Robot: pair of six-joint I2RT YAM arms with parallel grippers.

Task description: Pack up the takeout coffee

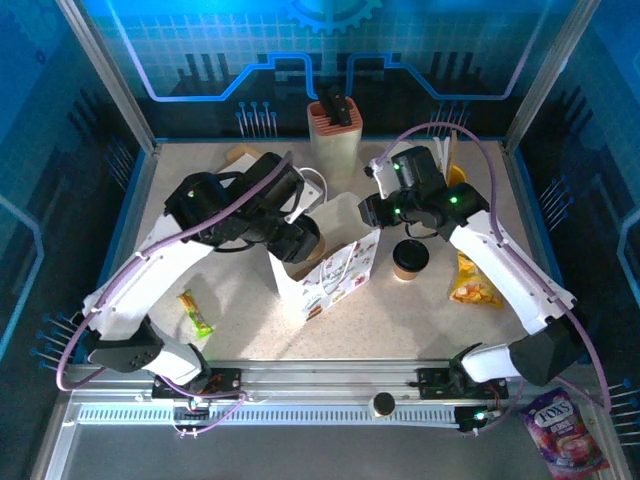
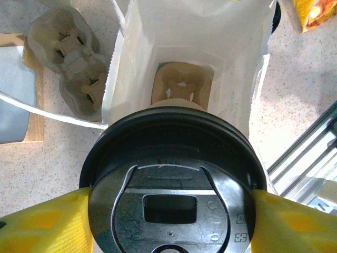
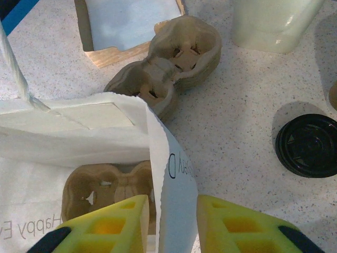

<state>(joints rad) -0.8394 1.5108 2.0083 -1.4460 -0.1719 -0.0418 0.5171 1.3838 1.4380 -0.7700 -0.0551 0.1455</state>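
My left gripper (image 1: 303,240) is shut on a takeout coffee (image 2: 174,174), a cup whose black lid sits between the yellow fingers (image 2: 47,221). It hangs over the open mouth of the white paper bag (image 1: 335,275). A brown cup carrier (image 2: 181,87) lies at the bottom of the bag. My right gripper (image 1: 372,212) is at the bag's right rim, open. Its yellow fingers (image 3: 242,224) straddle the bag wall (image 3: 176,179) loosely. A second lidded takeout coffee (image 1: 410,258) stands on the table right of the bag, and its black lid (image 3: 308,145) appears in the right wrist view.
A spare cup carrier (image 3: 168,68) and a wooden tray (image 3: 121,26) lie behind the bag. A pale holder (image 1: 335,130) stands at the back. A yellow snack packet (image 1: 473,285) lies on the right and a green one (image 1: 195,313) on the left. A rail (image 1: 320,385) runs along the near edge.
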